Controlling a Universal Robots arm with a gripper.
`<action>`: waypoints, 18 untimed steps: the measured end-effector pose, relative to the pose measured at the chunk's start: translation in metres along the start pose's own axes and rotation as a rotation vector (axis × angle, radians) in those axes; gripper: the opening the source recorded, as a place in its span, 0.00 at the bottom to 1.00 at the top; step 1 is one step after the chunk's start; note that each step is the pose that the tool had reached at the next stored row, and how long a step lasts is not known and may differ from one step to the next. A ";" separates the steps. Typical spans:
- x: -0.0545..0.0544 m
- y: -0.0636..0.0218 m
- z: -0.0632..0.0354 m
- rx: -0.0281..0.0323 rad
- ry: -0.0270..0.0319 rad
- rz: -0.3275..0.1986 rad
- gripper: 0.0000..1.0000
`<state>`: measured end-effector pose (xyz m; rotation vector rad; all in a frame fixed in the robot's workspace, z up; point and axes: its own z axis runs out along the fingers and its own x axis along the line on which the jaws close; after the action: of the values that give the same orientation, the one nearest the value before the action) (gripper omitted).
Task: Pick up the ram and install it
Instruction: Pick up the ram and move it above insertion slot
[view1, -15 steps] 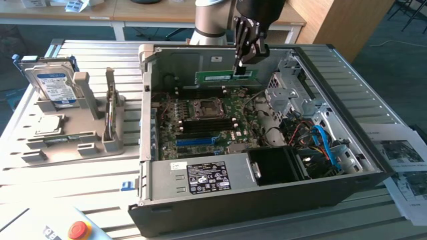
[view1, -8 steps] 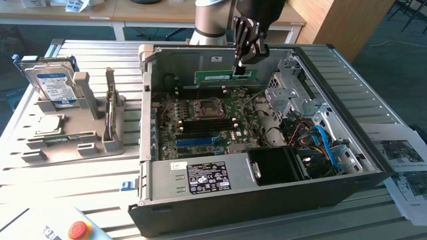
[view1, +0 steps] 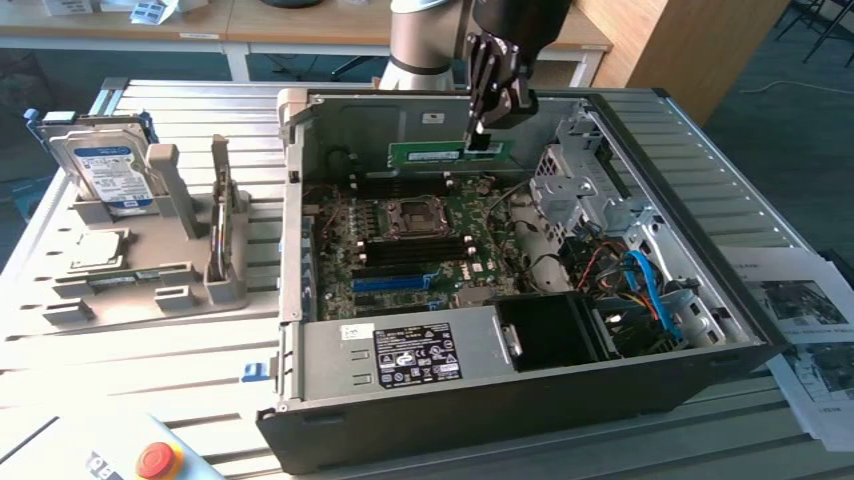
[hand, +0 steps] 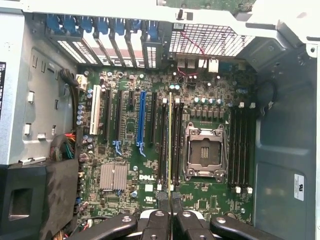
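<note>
Above the computer case (view1: 534, 405), the gripper (view1: 481, 138) pinches a thin green ram (view1: 438, 154).

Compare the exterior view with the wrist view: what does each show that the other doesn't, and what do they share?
Exterior view adds: the hard drive in its grey stand, a red button, printed sheets. Wrist view adds: a silver heatsink and the ram seen edge-on. Both: the gripper shut on the ram, the CPU socket, the open case.
</note>
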<state>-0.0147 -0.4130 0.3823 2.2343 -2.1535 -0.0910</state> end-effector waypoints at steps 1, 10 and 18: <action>0.000 0.0000 0.0009 -0.0001 0.0001 0.000 0.12; 0.000 -0.0004 0.0068 -0.0002 0.0003 0.000 0.12; 0.000 0.0011 0.0069 -0.0001 0.0003 0.000 0.12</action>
<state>-0.0163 -0.4130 0.3755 2.2340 -2.1534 -0.0908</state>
